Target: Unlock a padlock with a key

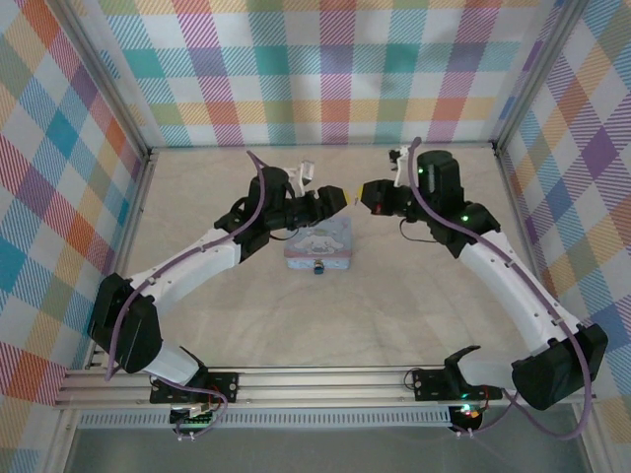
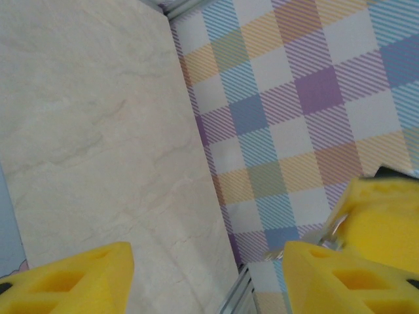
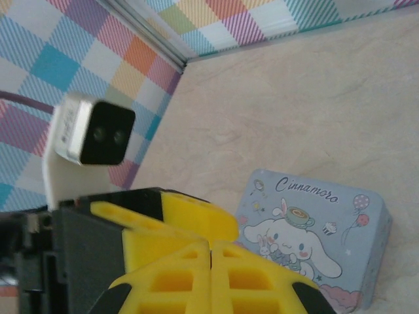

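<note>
Top external: the left gripper [image 1: 338, 200] and right gripper [image 1: 371, 192] stand tip to tip, near each other, over the far edge of the pale blue tin [image 1: 317, 239]. The padlock [image 1: 319, 266] hangs at the tin's near edge, below both grippers. Bare table surrounds the tin; the plaid walls [image 1: 59, 197] are well apart from it.

Left wrist: the left gripper [image 2: 209, 265] has its fingers [image 2: 85, 278] spread wide, with nothing between them. A small metallic piece [image 2: 332, 230] shows at the other yellow gripper; what it is cannot be told.

Right wrist: the right gripper [image 3: 209, 265] has its fingers pressed together; whether it holds anything cannot be told. The tin [image 3: 314, 229] lies just beyond.
</note>
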Controlling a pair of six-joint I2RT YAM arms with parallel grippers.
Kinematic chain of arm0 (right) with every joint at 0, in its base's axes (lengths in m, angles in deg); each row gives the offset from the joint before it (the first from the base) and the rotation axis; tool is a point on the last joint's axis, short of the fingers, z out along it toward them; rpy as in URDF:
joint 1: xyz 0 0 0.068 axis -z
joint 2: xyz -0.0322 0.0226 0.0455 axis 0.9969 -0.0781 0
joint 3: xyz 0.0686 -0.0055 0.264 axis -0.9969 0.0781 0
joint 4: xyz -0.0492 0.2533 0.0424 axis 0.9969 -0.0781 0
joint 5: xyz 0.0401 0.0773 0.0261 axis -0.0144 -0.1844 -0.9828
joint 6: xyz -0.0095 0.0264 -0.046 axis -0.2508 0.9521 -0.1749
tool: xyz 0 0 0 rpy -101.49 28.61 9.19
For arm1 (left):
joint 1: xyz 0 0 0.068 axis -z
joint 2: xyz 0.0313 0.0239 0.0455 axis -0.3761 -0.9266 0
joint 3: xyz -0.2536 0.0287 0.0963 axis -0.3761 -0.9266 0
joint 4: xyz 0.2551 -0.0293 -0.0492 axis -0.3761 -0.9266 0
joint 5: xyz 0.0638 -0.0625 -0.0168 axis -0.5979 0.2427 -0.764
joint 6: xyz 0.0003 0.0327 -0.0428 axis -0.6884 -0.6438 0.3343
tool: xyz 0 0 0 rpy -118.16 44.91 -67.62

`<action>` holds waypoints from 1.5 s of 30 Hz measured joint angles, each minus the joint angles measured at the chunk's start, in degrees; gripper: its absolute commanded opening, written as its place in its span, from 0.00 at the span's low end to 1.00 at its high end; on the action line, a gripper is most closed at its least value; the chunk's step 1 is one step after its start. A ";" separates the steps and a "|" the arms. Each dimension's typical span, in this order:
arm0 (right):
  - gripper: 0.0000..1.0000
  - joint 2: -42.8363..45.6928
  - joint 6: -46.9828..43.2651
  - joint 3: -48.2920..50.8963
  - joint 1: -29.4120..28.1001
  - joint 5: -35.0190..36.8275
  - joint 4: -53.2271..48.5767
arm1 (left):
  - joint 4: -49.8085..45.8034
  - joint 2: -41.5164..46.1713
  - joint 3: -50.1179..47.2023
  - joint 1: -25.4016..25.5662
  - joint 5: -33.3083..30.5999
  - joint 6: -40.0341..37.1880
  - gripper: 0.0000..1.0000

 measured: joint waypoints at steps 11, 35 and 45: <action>0.00 -3.19 0.74 -2.60 5.07 -20.48 -4.11 | 8.94 0.96 -1.79 -1.38 12.96 -7.30 0.57; 0.00 -5.20 1.92 -2.60 5.22 -28.28 -4.22 | 12.59 -0.26 -0.66 -0.66 20.17 -10.88 0.49; 0.00 -5.51 5.88 -2.56 5.90 -28.26 -1.57 | 11.37 -0.26 -0.31 1.92 19.87 -12.46 0.48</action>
